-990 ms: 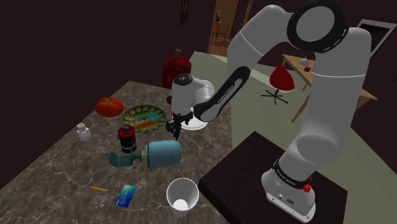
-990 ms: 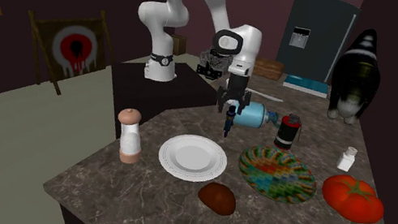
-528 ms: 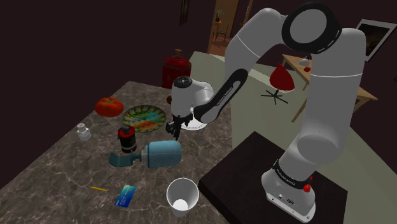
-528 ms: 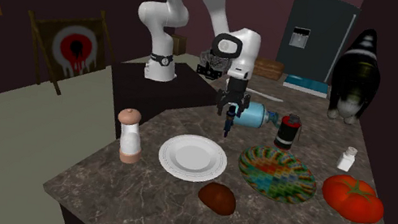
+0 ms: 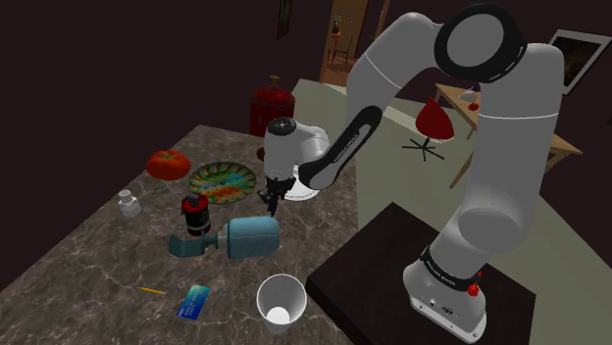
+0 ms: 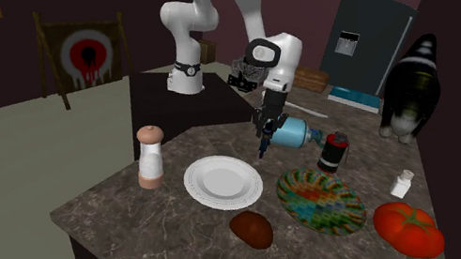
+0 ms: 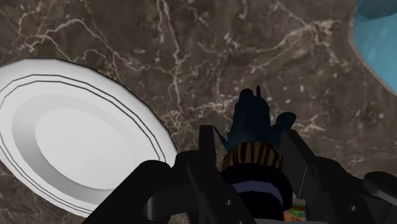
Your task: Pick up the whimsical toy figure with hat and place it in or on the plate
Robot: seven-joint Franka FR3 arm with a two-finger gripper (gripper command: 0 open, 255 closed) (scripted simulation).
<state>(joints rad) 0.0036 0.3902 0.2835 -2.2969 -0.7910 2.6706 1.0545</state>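
Note:
The toy figure (image 7: 254, 121) has a dark blue pointed hat over a tan striped band and a dark body. My gripper (image 7: 251, 153) is shut on it, the black fingers clasping its sides. In the shoulder view the gripper (image 5: 271, 202) hangs low over the marble counter, just in front of the white plate (image 5: 304, 192). The second exterior view puts the gripper (image 6: 263, 144) beyond the white plate (image 6: 223, 183), with the toy (image 6: 262, 151) a small dark shape at its tips. In the wrist view the white plate (image 7: 70, 146) lies beside the gripper, apart from the toy.
A colourful plate (image 5: 224, 181), a tomato (image 5: 169, 163), a red-and-black canister (image 5: 196, 214) and a lying blue bottle (image 5: 250, 235) stand near the gripper. A white cup (image 5: 280, 299) and a card (image 5: 194, 300) sit at the counter's near end. A shaker (image 6: 151, 157) stands by the white plate.
The fingers have gone from standing apart around the toy to shut on it. The arm has barely moved.

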